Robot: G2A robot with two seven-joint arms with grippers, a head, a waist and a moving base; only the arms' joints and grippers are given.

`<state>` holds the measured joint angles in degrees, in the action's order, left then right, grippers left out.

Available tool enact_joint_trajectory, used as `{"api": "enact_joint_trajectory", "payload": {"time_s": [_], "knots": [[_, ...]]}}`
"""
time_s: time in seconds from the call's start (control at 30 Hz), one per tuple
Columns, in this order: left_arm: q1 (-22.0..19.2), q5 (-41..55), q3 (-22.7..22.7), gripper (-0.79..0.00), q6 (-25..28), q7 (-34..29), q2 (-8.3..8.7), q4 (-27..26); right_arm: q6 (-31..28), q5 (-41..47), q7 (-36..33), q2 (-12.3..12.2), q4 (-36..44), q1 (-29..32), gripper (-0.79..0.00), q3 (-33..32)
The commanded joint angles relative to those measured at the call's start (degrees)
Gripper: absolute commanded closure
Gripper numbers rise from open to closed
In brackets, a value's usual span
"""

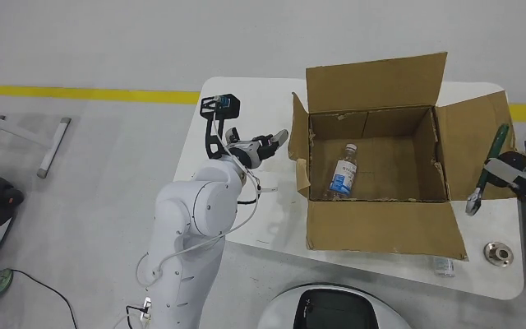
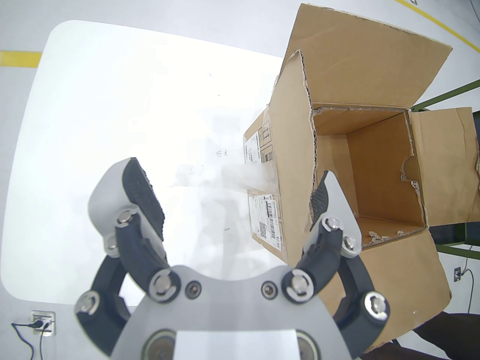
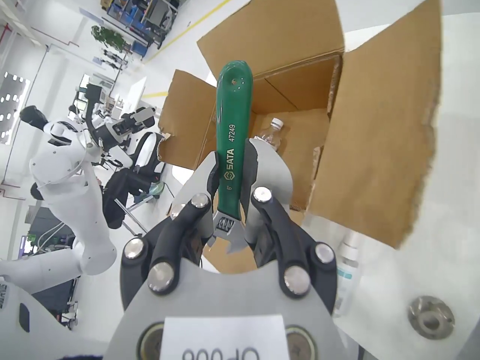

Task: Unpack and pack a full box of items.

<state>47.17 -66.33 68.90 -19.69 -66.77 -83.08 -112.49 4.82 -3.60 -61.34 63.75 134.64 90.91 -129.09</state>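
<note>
An open cardboard box [image 1: 376, 210] [image 2: 375, 174] [image 3: 285, 87] stands on the white table [image 1: 263, 222], flaps spread. A clear plastic bottle [image 1: 344, 173] [image 3: 270, 133] with a blue label lies on the box floor. My left gripper [image 1: 265, 145] [image 2: 236, 185] hovers over the table just left of the box, open, nothing between its fingers. My right gripper [image 1: 501, 169] [image 3: 233, 168] is beyond the box's right flap, shut on the green-handled adjustable wrench [image 1: 489, 169] [image 3: 232, 140], whose handle points toward the back of the table.
A small white bottle [image 1: 444, 265] [image 3: 347, 267] lies on the table by the box's front right corner. A round metal fitting [image 1: 497, 252] [image 3: 430, 317] sits at the table's right front. The left half of the table is bare.
</note>
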Motion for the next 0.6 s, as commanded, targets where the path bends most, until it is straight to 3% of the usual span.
{"api": "enact_joint_trajectory", "payload": {"time_s": [0.0,0.37,0.57], "knots": [[0.0,0.0,0.0,-0.785,0.0,0.0,0.0,0.0,2.9,-5.7,0.6,-0.7,0.0,-3.1,0.0,6.1],[0.0,0.0,0.0,-0.785,0.0,0.0,0.0,0.0,22.9,-40.2,6.0,-1.9,-0.9,-11.9,0.0,38.7],[0.0,0.0,0.0,-0.785,0.0,0.0,0.0,0.0,33.4,-48.8,7.9,-1.1,-8.1,-17.7,0.0,48.1]]}}
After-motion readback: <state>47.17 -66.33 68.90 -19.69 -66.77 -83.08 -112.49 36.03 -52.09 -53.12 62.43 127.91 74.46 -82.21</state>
